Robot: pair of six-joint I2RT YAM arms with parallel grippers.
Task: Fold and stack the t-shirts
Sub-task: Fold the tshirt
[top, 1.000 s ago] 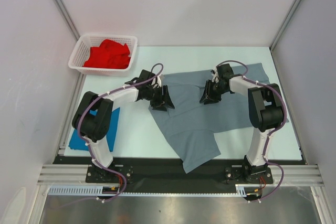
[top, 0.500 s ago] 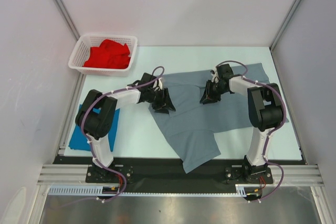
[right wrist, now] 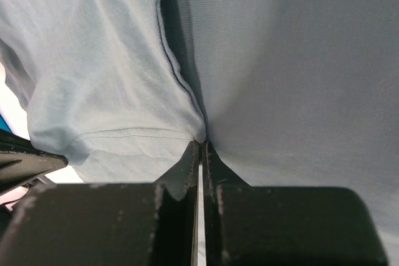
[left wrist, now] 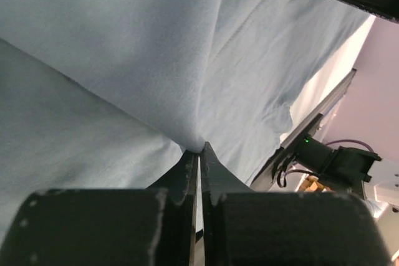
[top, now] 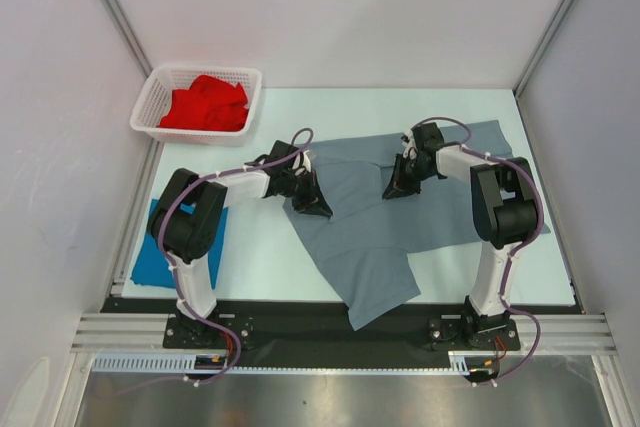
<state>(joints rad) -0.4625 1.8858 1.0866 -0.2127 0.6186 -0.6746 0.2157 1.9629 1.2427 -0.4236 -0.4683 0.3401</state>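
At the near edge of the table (top: 260, 247), one end of the slate grey t-shirt (top: 400, 222) is seen lying over the black strip (top: 300, 322) between the arm bases. Near left, the bright blue t-shirt (top: 148, 267) is laid flat on the table, partly hidden by the left arm (top: 190, 227), well apart from both grippers.

Mid-table, the grey shirt is spread loosely and rumpled, with both grippers set down on it. The left gripper (top: 318, 205) is clenched on a pinch of grey cloth at the shirt's left edge; in the left wrist view a fold is drawn up tight between the closed tips. The right gripper (top: 392, 190) is clenched on grey cloth in the shirt's upper middle; in the right wrist view a stitched seam (right wrist: 177, 79) is seen running straight into the closed tips. Puckers are formed at both pinches.

Far left, the white mesh basket (top: 150, 99) is placed at the table's corner. The red t-shirt (top: 205, 105) is crumpled inside it, filling most of it.
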